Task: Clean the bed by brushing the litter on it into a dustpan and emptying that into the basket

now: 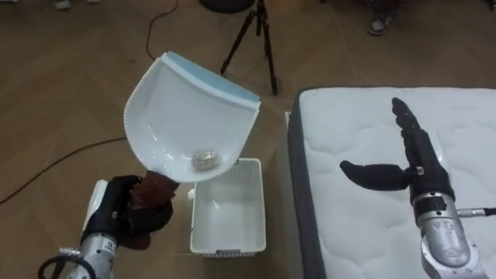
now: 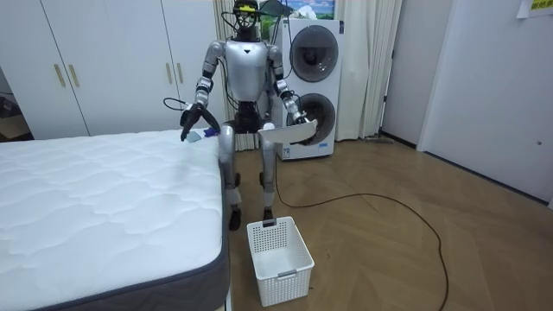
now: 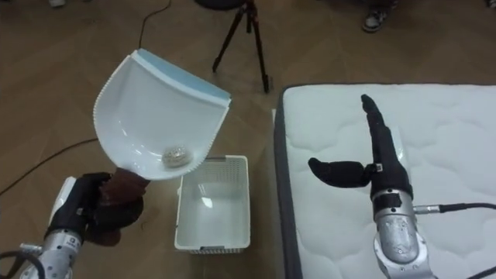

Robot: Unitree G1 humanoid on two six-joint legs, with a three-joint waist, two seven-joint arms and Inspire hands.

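Observation:
My left hand [image 1: 124, 209] is shut on the brown handle of a white dustpan [image 1: 182, 116] with a blue edge, held up over the floor beside the bed. A small crumpled scrap [image 1: 204, 160] lies in the pan's low end, just above the white basket [image 1: 227, 218] on the floor. My right hand [image 1: 411, 159] is open, fingers straight and thumb out, hovering over the white quilted mattress [image 1: 349, 209]. In the room view I stand at the bed's corner [image 2: 207, 147] with the dustpan [image 2: 290, 132] out in front and the basket [image 2: 278, 259] near my feet.
A black tripod [image 1: 252, 39] stands on the wooden floor beyond the dustpan, with a dark cable [image 1: 62, 159] trailing left. White wardrobes [image 2: 95, 60] and stacked washing machines [image 2: 313, 86] line the wall behind me. A person's shoe [image 1: 380, 23] shows at the top.

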